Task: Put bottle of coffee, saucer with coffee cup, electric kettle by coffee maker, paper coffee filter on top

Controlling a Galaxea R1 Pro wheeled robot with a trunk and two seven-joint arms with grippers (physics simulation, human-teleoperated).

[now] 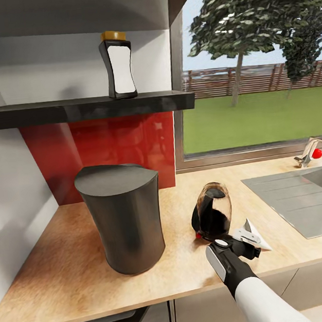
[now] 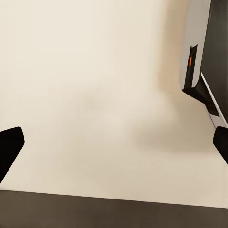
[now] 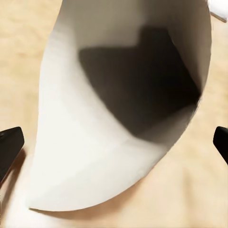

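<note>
The coffee bottle [image 1: 119, 64], dark with a white label and an amber cap, stands on the black shelf [image 1: 88, 109]. The coffee maker [image 1: 122, 218], a tall dark cylinder, is on the wooden countertop [image 1: 63, 272]. To its right a dark glossy vessel with a red spot at its base [image 1: 212, 212], apparently the kettle, stands upright. The white paper filter [image 1: 250, 229] lies on the counter just beside it. My right gripper [image 1: 247, 243] hovers at the filter, open; in the right wrist view the filter cone [image 3: 109, 118] sits between the spread fingertips [image 3: 9, 147]. My left gripper [image 2: 114, 145] is open and holds nothing.
A steel sink [image 1: 301, 197] with a tap [image 1: 309, 153] is set into the counter at the right, under the window. A red backsplash [image 1: 106, 146] lies behind the coffee maker. The left wrist view faces a pale surface and a white-and-dark panel [image 2: 194, 57].
</note>
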